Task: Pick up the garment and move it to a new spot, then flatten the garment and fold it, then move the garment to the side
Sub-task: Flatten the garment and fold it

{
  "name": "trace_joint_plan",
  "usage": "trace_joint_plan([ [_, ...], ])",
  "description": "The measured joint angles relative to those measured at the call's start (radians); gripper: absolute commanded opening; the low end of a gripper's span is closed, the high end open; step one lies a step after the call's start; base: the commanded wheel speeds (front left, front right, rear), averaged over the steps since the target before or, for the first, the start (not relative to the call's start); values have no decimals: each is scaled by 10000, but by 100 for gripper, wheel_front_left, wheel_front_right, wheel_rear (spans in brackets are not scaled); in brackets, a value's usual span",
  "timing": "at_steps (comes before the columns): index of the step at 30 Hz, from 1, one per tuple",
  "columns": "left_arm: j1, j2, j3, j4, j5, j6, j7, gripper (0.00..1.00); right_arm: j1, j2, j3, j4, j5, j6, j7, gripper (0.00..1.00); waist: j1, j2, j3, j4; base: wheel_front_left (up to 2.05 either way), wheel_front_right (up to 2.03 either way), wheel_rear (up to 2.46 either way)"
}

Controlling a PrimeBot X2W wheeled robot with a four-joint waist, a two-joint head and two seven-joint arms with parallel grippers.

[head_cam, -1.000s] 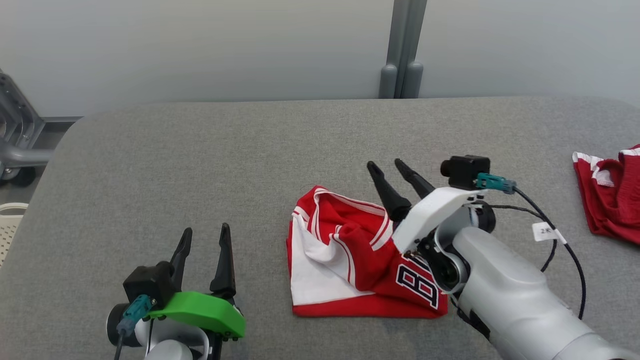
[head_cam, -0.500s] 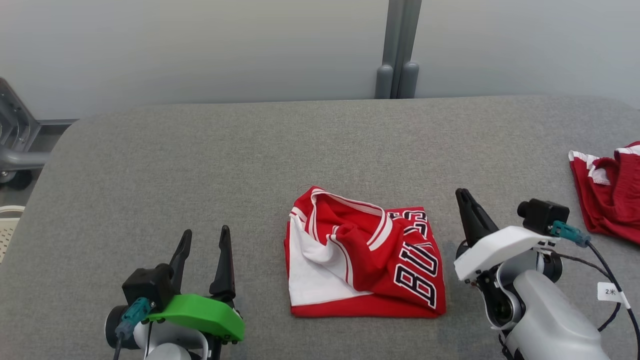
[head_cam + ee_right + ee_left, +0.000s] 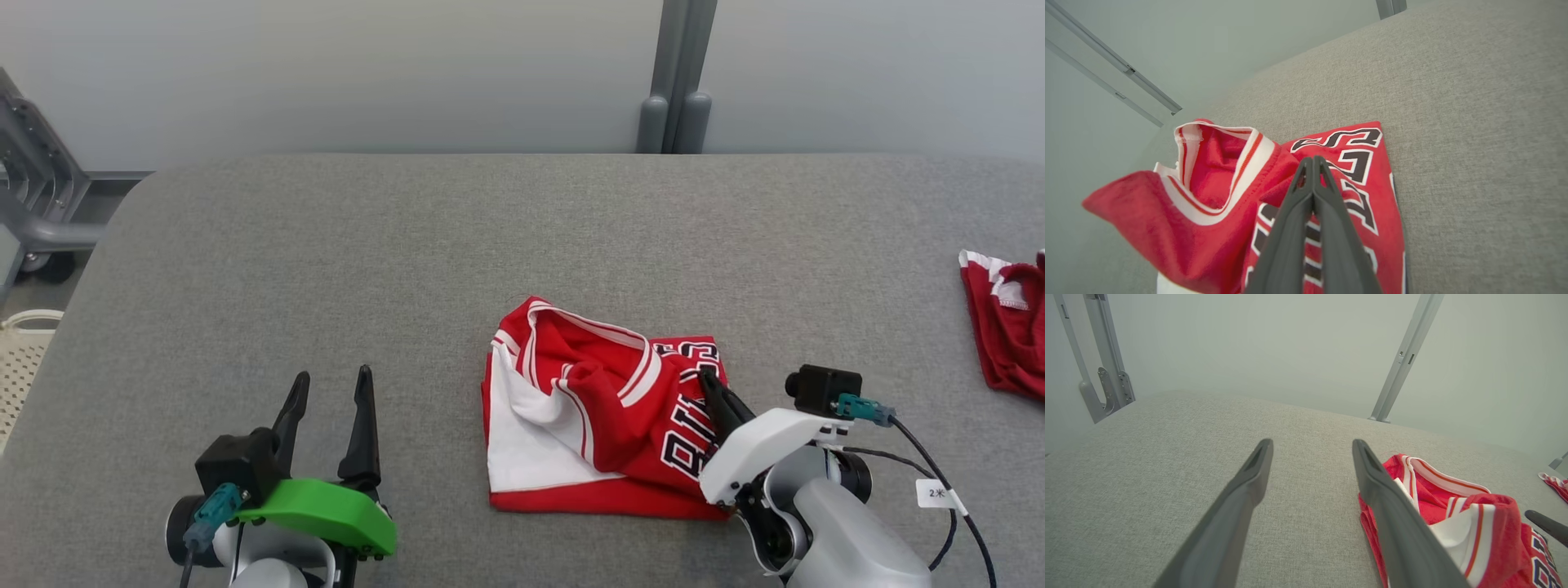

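Grey fabric table point(image 3: 326, 245), red jersey point(image 3: 588, 408) near front, second red garment point(image 3: 1008, 335) far right
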Motion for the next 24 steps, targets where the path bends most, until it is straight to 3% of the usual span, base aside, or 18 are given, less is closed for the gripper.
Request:
trace_joint_plan([
  [9, -158, 25, -35, -31, 8, -2, 31, 100, -953, 171, 614, 1476, 694, 0, 328, 0, 0, 0, 206, 492, 0, 0, 0],
  [16, -277, 27, -50, -31, 12, -4, 29, 100, -1213, 205, 2961, 1078, 2324, 0, 263, 0, 0, 0, 367, 873, 0, 0, 0],
  [24, -368, 21, -50, -31, 12, -4, 0, 100, -1592, 201, 4834, 1285, 3091, 0, -46, 0, 0, 0, 513, 1114, 0, 0, 0],
])
